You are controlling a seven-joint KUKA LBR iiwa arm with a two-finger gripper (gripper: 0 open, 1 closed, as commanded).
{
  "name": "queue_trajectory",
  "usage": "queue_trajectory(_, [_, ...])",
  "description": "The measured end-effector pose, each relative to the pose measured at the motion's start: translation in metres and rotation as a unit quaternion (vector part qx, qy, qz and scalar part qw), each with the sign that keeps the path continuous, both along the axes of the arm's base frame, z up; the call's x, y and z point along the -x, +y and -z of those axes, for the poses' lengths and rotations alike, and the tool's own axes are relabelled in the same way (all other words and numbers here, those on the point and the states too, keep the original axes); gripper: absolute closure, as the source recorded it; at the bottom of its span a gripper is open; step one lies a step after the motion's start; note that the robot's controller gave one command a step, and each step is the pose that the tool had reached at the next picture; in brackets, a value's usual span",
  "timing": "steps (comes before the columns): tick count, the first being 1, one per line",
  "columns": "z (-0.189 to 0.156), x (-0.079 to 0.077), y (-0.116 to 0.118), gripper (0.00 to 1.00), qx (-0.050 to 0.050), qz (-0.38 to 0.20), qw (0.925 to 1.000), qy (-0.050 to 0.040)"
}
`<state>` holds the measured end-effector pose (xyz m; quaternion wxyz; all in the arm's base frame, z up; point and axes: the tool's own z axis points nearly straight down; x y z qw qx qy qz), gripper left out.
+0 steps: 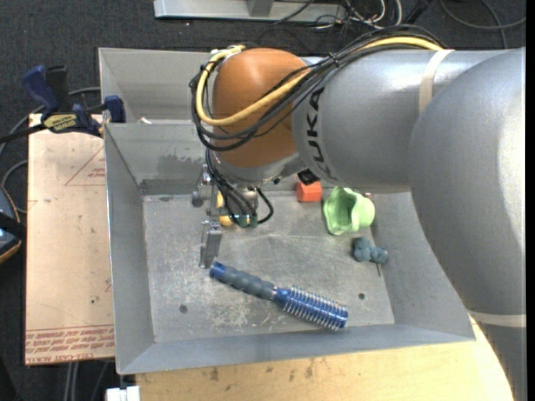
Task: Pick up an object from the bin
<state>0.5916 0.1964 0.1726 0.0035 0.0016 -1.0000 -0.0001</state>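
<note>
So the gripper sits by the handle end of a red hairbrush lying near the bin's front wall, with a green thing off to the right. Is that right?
Not quite: the hairbrush is blue, not red, as the camera view shows. The rest holds. The gripper is by its handle end, the brush lies near the front wall of the bin, and the green thing lies off to the right.

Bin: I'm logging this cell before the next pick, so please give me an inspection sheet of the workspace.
Surface: grey metal bin, floor scuffed.
Job's things: blue hairbrush lying near the front; green soft cup, orange block and small grey-blue piece further right.
Clutter: blue clamp at the bin's left edge, loose cables and tools around the bin.
Hand: hand low over the bin floor, beside the hairbrush's handle end.
Cables: yellow and black cables looped over the wrist's orange cover.
Surroundings: dark floor round the bin.
</note>
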Motion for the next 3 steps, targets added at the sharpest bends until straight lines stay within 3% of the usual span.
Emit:
queue_trajectory(1, [0.086,0.069,-0.106,0.00,0.002,-0.043,0.9991,0.0024])
queue_trajectory(2, [0.082,0.065,-0.100,1.00,-0.001,-0.045,0.9990,-0.0031])
queue_trajectory(3, [-0.054,0.058,-0.090,1.00,-0.001,-0.009,0.9999,-0.0084])
